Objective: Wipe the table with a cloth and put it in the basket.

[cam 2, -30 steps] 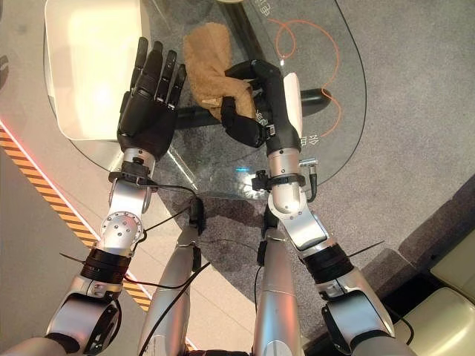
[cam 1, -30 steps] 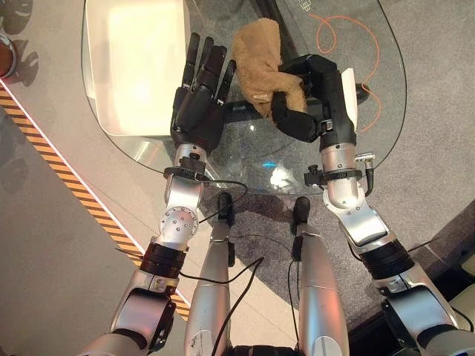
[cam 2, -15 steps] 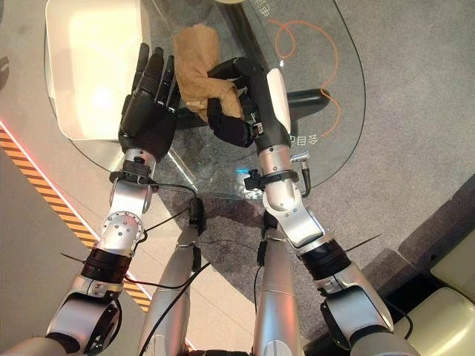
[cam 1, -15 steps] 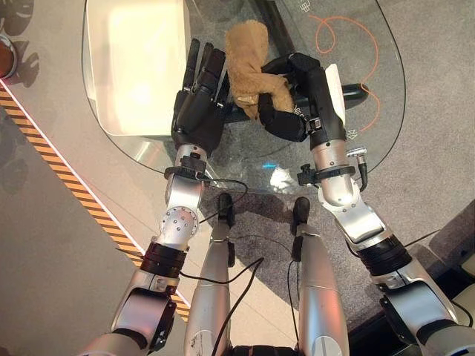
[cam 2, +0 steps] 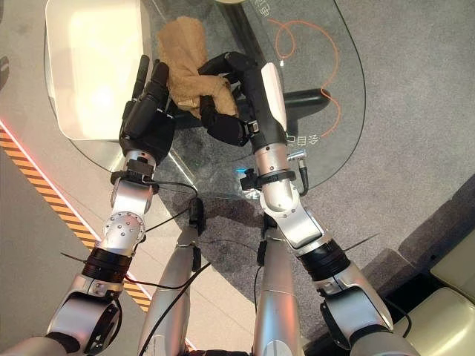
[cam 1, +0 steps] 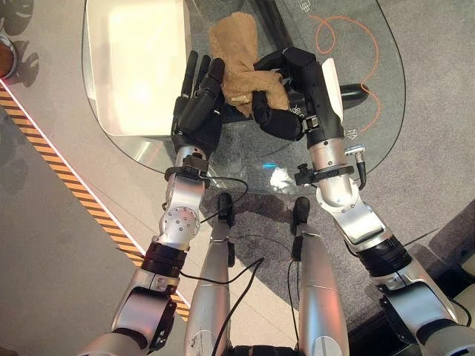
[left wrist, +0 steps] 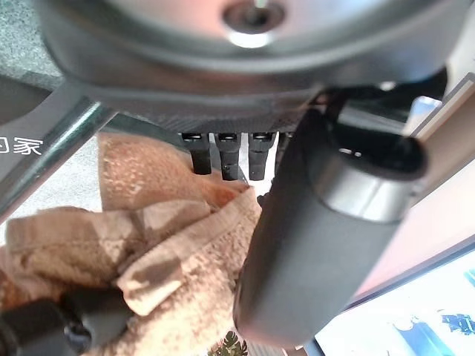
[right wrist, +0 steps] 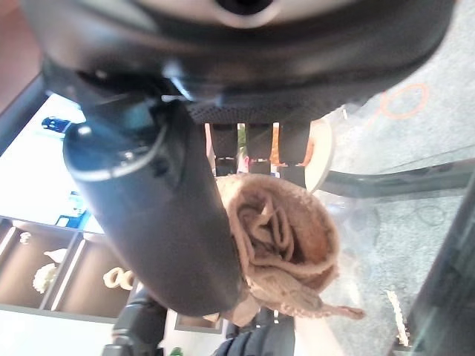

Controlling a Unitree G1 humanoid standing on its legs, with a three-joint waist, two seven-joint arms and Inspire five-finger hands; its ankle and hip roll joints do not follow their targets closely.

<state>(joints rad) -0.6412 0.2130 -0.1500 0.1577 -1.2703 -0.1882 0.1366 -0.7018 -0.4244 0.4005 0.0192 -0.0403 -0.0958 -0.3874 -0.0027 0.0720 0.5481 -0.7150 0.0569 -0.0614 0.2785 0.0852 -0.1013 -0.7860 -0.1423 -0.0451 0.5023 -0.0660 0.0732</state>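
The right robot hand (cam 1: pixel 286 111) is curled tight round a tan cloth (cam 1: pixel 236 59), holding it bunched above the glass desk (cam 1: pixel 371 81); the right wrist view shows the cloth (right wrist: pixel 286 241) rolled up between thumb and fingers. The free end of the cloth fans out on the far side. The left robot hand (cam 1: pixel 194 111) is just left of it, fingers fairly straight and reaching toward the cloth, its fingertips touching the cloth's left edge without closing on it. A pale cream tray (cam 1: pixel 133 67) sits on the glass at the far left.
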